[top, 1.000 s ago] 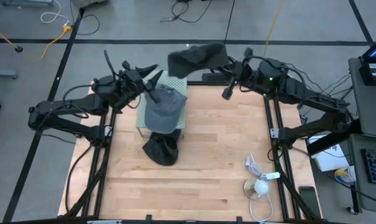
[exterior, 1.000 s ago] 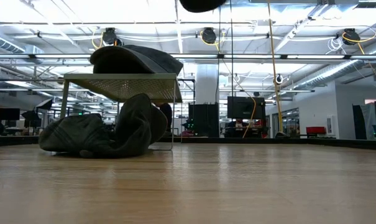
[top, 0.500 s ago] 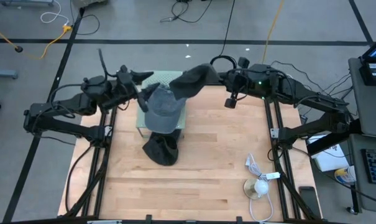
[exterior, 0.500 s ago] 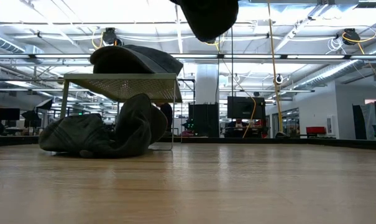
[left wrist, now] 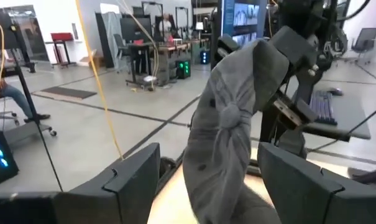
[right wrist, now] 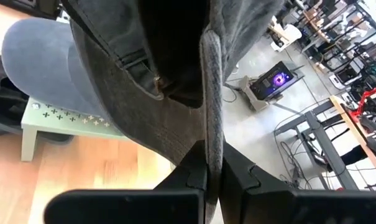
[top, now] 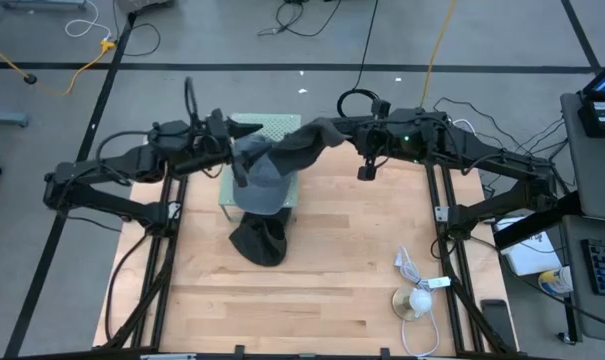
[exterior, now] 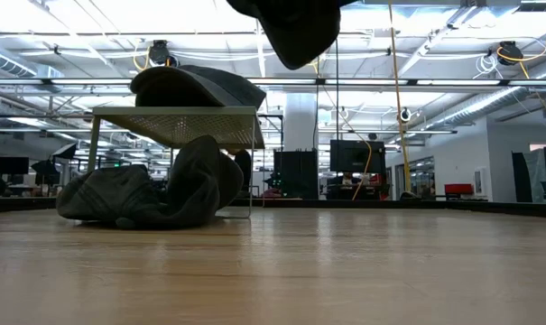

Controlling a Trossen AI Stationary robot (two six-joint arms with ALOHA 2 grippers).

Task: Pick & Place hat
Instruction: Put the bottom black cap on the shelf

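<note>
Dark grey hat (top: 304,145) hangs in the air above the right edge of the small green stand (top: 278,127), pinched by a fold of its rim in the right gripper (right wrist: 206,163), whose fingers are clenched tight on the cloth. On the stand already sits a lighter grey cap (top: 262,180); a dark bundle of cloth (top: 259,242) lies on the table (top: 332,270) against the stand's near side. Left gripper (left wrist: 203,163) hovers over the stand, reaching in from the left, fingers spread wide and holding nothing, with the hung hat right in front of it. Risks, as a judgement: the grip is on a thin edge only, so the hat may slip out or swing; if it is let go here it may land on the grey cap and knock it off, or slide off the stand's right edge to the table; the two grippers are close, so they may clash over the stand. White cable and puck (top: 418,297) lie well apart from the stand, toward the near right corner. No brand, label or writing can be read on the hats or stand.
</note>
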